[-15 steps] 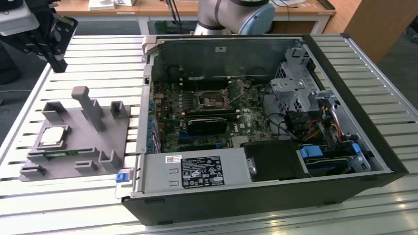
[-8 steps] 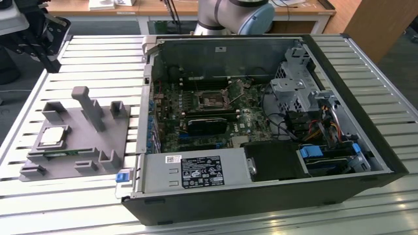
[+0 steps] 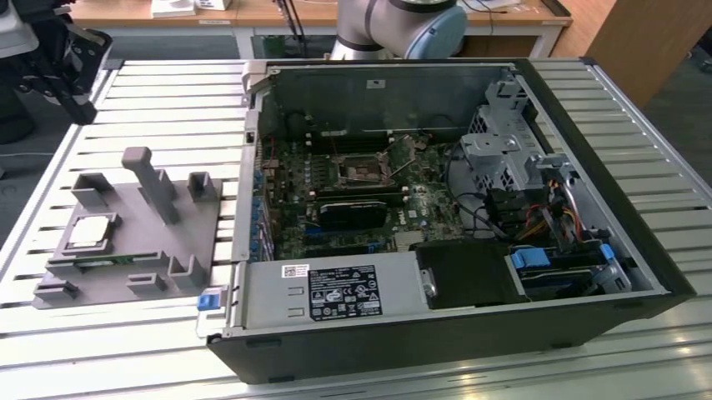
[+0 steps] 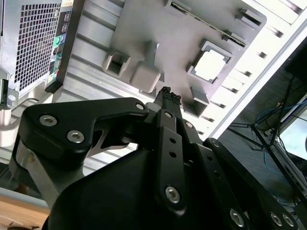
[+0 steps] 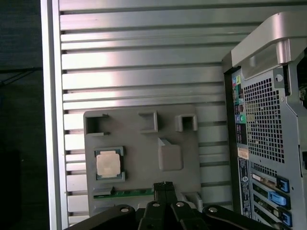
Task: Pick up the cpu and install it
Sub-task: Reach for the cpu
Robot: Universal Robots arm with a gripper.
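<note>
Slatted metal table [image 3: 167, 92] with an open computer case [image 3: 445, 350] off to one side of the pincer [image 5: 164, 186], grey holder plate [image 5: 139, 143] under its tips. Pincer's clenched on nothing. Chip [image 5: 109, 163] sits in its pocket on the plate, near the tips, untouched, so nothing's done yet.

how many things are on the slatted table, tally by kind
cpu: 1
green memory stick: 1
grey holder tray: 1
open computer case: 1
total: 4

High exterior overview; both wrist views apparently above grey fixture [image 5: 144, 148] [image 4: 168, 28]
</note>
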